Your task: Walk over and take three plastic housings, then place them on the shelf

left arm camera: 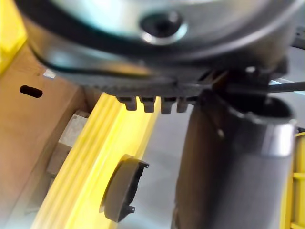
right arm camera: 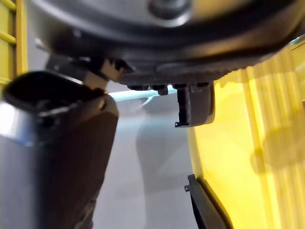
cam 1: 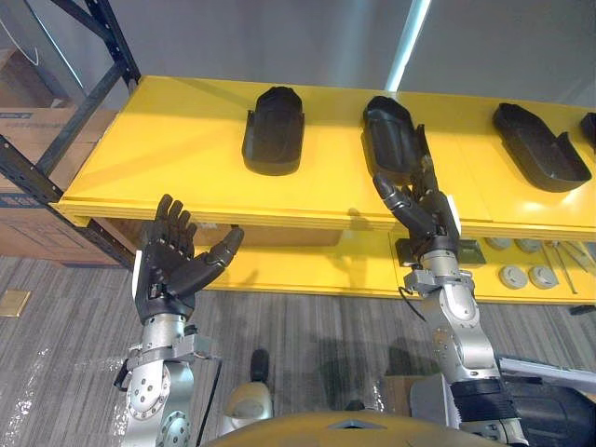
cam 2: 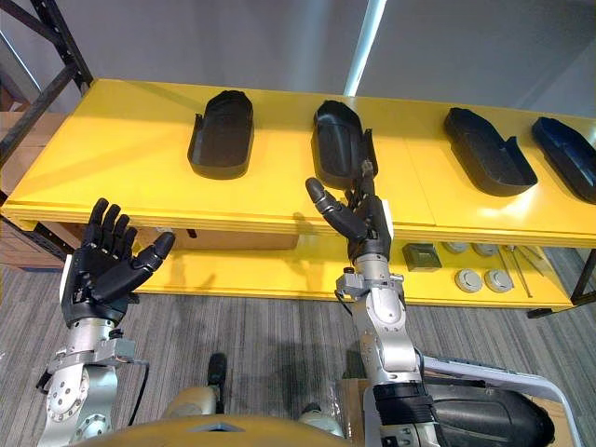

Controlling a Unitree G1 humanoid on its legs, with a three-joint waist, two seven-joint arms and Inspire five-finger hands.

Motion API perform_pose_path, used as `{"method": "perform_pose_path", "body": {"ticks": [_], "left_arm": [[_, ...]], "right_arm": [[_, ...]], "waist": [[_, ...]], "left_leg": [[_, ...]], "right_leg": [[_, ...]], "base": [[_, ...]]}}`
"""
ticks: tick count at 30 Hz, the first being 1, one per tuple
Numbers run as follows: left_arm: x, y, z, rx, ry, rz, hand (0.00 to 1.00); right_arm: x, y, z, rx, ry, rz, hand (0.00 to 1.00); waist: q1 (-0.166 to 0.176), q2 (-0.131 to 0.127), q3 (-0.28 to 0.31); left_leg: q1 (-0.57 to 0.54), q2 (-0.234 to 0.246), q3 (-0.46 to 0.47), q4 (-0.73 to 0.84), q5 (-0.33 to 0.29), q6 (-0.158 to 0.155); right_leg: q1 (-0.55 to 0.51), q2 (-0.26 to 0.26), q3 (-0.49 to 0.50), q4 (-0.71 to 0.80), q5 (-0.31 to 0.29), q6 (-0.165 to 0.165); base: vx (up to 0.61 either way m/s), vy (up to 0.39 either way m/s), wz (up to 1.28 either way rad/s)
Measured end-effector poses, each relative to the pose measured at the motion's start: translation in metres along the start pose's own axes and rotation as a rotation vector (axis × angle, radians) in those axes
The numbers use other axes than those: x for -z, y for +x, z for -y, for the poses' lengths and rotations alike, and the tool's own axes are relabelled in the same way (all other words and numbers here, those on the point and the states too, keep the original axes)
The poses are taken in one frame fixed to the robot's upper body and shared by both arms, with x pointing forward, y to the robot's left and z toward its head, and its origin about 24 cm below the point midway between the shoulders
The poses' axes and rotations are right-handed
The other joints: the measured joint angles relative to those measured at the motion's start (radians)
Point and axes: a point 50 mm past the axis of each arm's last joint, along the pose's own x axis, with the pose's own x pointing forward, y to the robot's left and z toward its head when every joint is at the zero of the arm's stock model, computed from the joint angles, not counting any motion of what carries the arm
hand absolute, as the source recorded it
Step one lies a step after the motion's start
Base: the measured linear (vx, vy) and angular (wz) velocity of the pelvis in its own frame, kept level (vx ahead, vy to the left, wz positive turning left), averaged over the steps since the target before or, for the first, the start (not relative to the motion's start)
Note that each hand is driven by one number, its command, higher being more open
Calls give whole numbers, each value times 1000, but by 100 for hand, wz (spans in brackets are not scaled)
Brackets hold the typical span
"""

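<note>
Several black plastic housings lie in a row on the yellow shelf: one at the left, one in the middle, one at the right, and a further one at the far right. My right hand is raised at the shelf's front edge with straight fingers. Its fingertips are at the near end of the middle housing and it holds nothing. My left hand is lifted open, palm up, below the shelf's front edge and left of the left housing.
A lower yellow shelf carries small round grey parts and a square part at the right. Cardboard boxes stand at the left behind the dark rack upright. A grey wall backs the shelf.
</note>
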Motion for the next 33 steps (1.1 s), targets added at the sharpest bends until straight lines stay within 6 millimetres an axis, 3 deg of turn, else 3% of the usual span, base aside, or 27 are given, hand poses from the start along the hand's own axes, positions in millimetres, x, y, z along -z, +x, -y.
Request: {"method": "perform_pose_path", "body": {"ticks": [16,33], "left_arm": [[1,-1,1,4,-3,-5,100],[3,-2,5,19,-14,-16,100]], "right_arm": [[11,4,6,47,-10,-46,100],[9,12,9,92,-59,-34,100]], "waist": [[1,11,14],[8,24,24]], "left_leg": [[2,-4,-17,0,3,0],[5,-12,-23,0,5,3]], "right_leg": [[4,-9,-13,15,-6,3],[13,-13,-23,15,-8,5]], "base": [[-3,-6,2],[-2,-1,1]]}}
